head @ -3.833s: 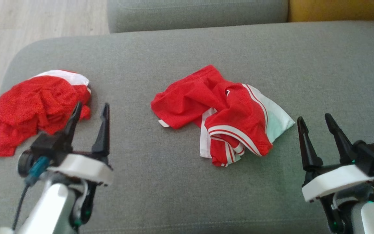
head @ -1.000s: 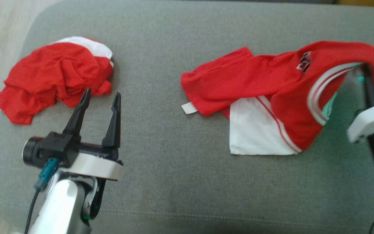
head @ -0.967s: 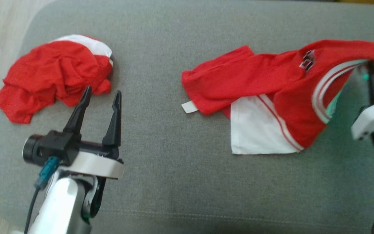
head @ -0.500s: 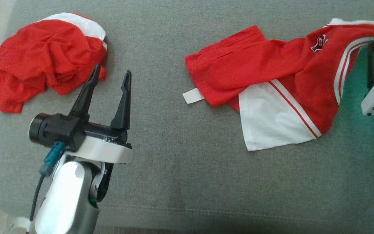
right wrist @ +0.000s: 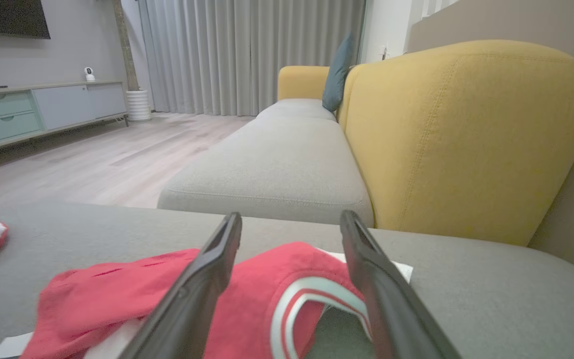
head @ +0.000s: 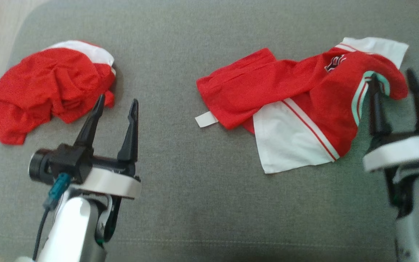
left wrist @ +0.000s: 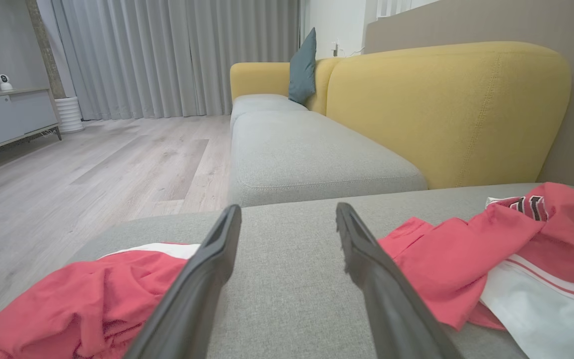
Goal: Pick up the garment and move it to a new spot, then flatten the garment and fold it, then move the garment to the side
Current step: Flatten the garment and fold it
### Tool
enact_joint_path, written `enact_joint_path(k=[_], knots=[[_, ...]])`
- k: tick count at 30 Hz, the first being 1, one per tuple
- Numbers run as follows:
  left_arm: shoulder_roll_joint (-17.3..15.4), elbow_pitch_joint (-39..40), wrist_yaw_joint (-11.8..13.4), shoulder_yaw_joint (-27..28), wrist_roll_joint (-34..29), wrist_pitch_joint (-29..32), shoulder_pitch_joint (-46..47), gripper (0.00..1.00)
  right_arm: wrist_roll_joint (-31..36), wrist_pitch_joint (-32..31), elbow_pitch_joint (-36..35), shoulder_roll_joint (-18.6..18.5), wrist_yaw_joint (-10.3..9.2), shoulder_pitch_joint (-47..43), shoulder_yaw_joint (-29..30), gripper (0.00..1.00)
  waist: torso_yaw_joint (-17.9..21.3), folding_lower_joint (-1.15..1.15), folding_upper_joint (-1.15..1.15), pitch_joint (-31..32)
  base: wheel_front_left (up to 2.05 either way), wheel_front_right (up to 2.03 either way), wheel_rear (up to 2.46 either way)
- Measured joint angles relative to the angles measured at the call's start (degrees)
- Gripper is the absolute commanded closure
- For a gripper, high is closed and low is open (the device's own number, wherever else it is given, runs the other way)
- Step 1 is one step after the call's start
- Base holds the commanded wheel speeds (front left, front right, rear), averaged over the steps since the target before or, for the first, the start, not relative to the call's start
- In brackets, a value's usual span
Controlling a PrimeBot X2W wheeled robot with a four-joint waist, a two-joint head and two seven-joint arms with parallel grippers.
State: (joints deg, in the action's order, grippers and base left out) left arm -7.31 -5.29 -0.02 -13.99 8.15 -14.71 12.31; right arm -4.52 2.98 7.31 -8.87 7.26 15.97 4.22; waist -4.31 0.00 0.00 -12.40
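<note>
Right end effector (head: pixel 391 74) spread at right end of garment (head: pixel 286 87), long axis left-right.

The garment (head: pixel 289 98) is a red jersey with a white panel, red-and-white striped trim and a small dark logo near its far end. It lies crumpled and half-spread on the cushion (head: pixel 195 203), not flat, stretched sideways. One end, with a striped trim arch and a white corner, sits at the right tool (head: pixel 391 74), a red fold lying between its spread fingers. The other end, with a white tag (head: pixel 204 119), points toward the left tool (head: pixel 118 99) but lies well apart from it.
</note>
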Motion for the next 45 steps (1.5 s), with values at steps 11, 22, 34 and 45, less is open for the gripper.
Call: enact_joint_path(k=[11,22,34,45], knots=[[-0.43,-0.45,0.56,1.40,0.00,0.01,-6.44,0.00,-0.54,-4.30,-12.06,5.21,0.00,-16.04,-2.63,0.00,1.33,0.00,0.00,5.37,0.00,0.00,0.00],[-0.88,-0.41,1.03,1.62,0.00,0.01,-7.66,0.00,-0.96,-6.54,-14.71,6.10,0.00,-16.97,-3.48,0.00,1.51,0.00,0.00,5.61,0.00,0.00,0.00],[-0.36,0.10,0.96,0.25,-0.52,0.01,-4.99,0.00,-1.14,-10.18,-4.27,5.43,0.00,-16.33,-15.97,0.00,-0.51,0.00,0.00,1.36,0.00,0.00,0.00],[0.68,0.10,0.44,0.31,-0.52,0.01,-2.90,0.00,-2.11,-12.13,9.66,4.12,0.00,-9.03,-21.50,0.51,-2.64,0.01,0.00,-1.78,0.00,0.00,0.00]])
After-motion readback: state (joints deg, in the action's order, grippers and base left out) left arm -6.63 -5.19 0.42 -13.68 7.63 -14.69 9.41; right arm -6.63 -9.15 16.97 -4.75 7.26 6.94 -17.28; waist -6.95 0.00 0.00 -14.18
